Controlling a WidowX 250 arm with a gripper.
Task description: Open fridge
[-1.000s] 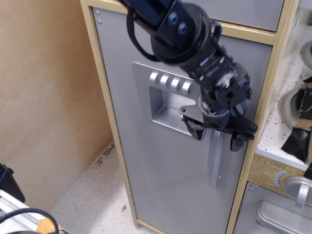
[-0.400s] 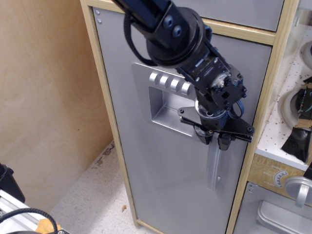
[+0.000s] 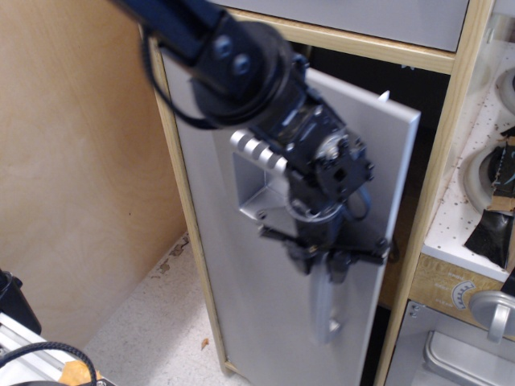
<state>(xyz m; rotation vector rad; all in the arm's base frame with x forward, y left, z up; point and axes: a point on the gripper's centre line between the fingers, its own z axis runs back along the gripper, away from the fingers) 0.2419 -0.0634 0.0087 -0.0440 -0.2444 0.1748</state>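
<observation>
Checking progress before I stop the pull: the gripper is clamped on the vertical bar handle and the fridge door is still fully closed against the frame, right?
Not quite. The gripper is clamped on the vertical bar handle, but the fridge door is not closed: its free edge stands out from the wooden frame, with the dark interior showing behind it. The observation.image view shows this.

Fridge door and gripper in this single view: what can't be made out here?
- Fridge interior: only a dark gap shows behind the swung-out door; its contents are lost in shadow.
- Bar handle: its upper part is covered by the gripper.
- Fingers: motion blur and the wrist hide whether they actually clamp the handle.
- Door bottom and the oven door: cut off by the lower frame edge.
</observation>
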